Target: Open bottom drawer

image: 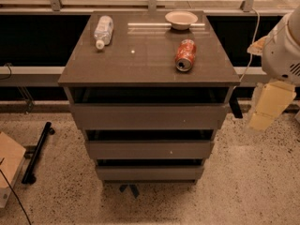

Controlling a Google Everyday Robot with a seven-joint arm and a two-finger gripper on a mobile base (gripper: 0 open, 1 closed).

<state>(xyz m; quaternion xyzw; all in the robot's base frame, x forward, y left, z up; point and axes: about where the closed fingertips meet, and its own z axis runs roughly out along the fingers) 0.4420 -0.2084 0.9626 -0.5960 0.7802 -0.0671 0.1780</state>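
A grey-brown cabinet (150, 69) has three handleless drawers stacked in steps. The bottom drawer (150, 173) is the lowest, with a slim plain front, and it looks closed. Above it are the middle drawer (150, 150), with a tiny white speck, and the tall top drawer (150, 116). My arm (281, 55) comes in from the right edge with a cream link (268, 106). My gripper (236, 108) shows as a cream piece beside the right edge of the cabinet top, well above the bottom drawer.
On the cabinet top lie a plastic bottle (102, 31), a red can on its side (185, 55) and a small bowl (181, 19). A black bar (37, 151) and a cardboard piece (9, 165) lie on the speckled floor at left. A window ledge runs behind.
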